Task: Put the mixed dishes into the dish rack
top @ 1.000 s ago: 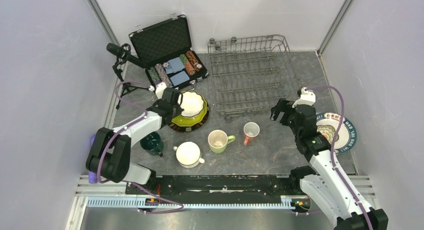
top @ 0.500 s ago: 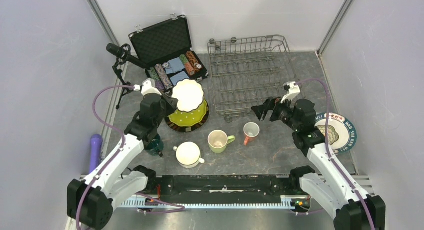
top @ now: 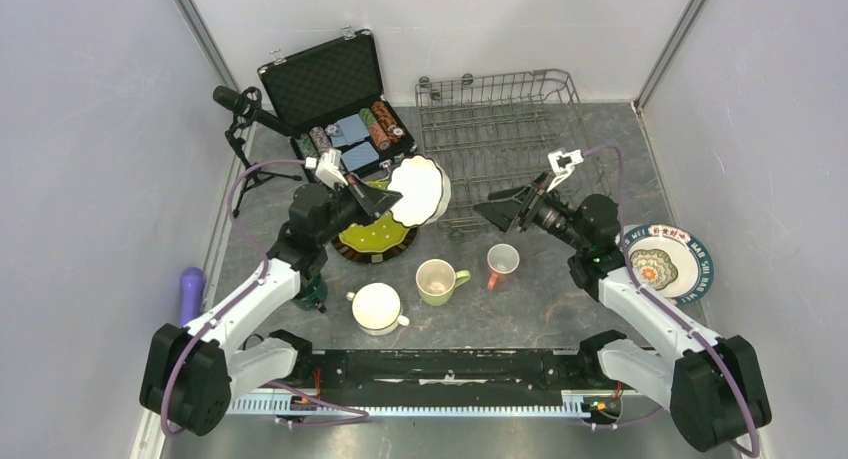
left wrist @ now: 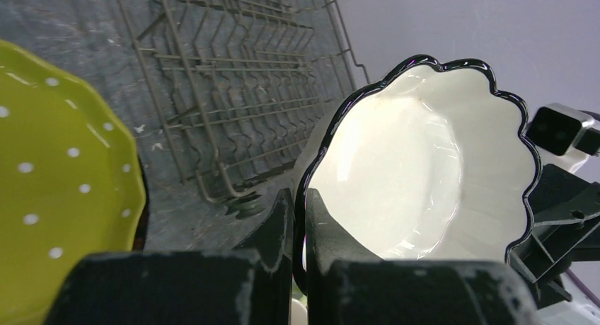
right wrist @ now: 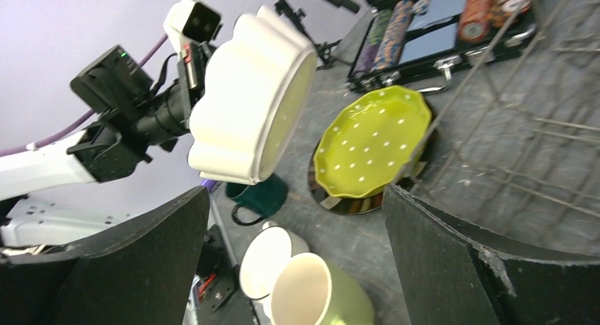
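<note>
My left gripper [top: 388, 197] [left wrist: 301, 201] is shut on the dark rim of a white scalloped bowl [top: 421, 191] [left wrist: 424, 162] [right wrist: 247, 105]. The bowl hangs tipped on edge above the lime-green dotted plate [top: 372, 239] [left wrist: 56, 183] [right wrist: 371, 144], by the front-left corner of the grey wire dish rack [top: 500, 144] [left wrist: 226, 91] [right wrist: 538, 127]. My right gripper [top: 497, 210] [right wrist: 291, 197] is open and empty, pointing left at the bowl from a short gap. On the table stand a light-green mug [top: 437, 279] [right wrist: 318, 293], salmon mug [top: 501, 262], white mug [top: 377, 306] [right wrist: 265, 261] and teal mug [top: 305, 285] [right wrist: 258, 194].
A patterned plate [top: 670, 264] lies at the right edge by my right arm. An open black case [top: 335, 104] of poker chips sits at the back left, beside a small microphone tripod [top: 245, 129]. A purple object [top: 190, 287] lies at the left edge.
My left gripper lifted the white bowl off the lime-green plate, carried it right toward the rack and tipped it on edge. My right gripper swung left toward the bowl, still open.
</note>
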